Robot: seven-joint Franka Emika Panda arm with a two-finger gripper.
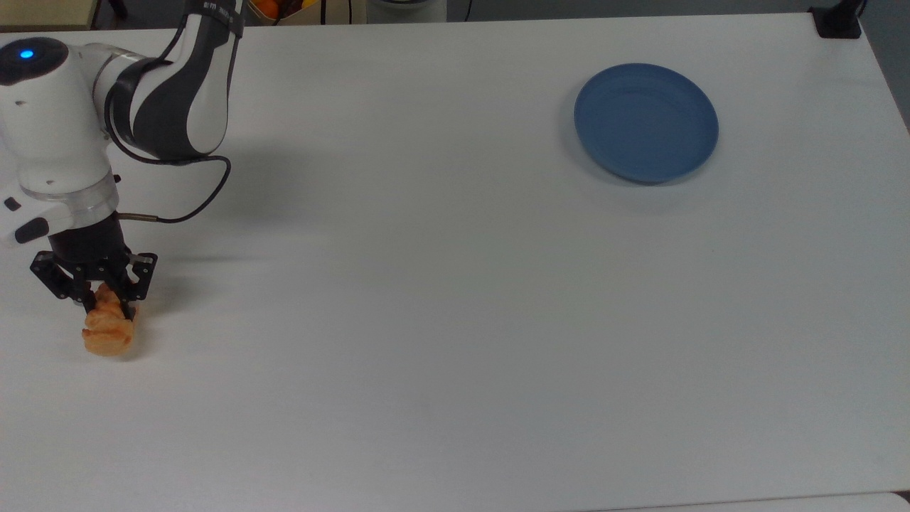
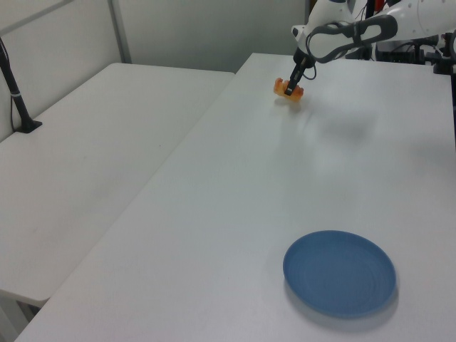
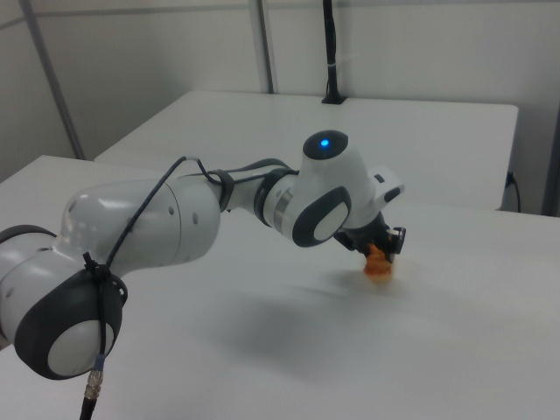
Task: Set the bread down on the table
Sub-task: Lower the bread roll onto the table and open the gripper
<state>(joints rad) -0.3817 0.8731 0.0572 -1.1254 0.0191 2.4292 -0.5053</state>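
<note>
In the top view, the bread point(image 1: 108, 332) is held between the closed-in fingers of the gripper point(image 1: 106, 307), well apart from the blue plate point(image 1: 645, 121), far off toward the top view's left edge and lower in the picture. Its lower end appears to be at or just above the table point(image 1: 455, 320); contact cannot be confirmed. The step is best finished by a short straight descent until the roll is borne by the tabletop, the fingers then being parted gently and lifted straight up, so that the lumpy crust is not dragged or tipped.

In the left view, one bread point(image 2: 288, 90), one gripper point(image 2: 291, 88) and one blue plate point(image 2: 339, 273) are counted, the bread far beyond the plate.

In the right view, one bread point(image 3: 378, 263) is seen under the gripper point(image 3: 379, 250), low over the table point(image 3: 455, 350).
</note>
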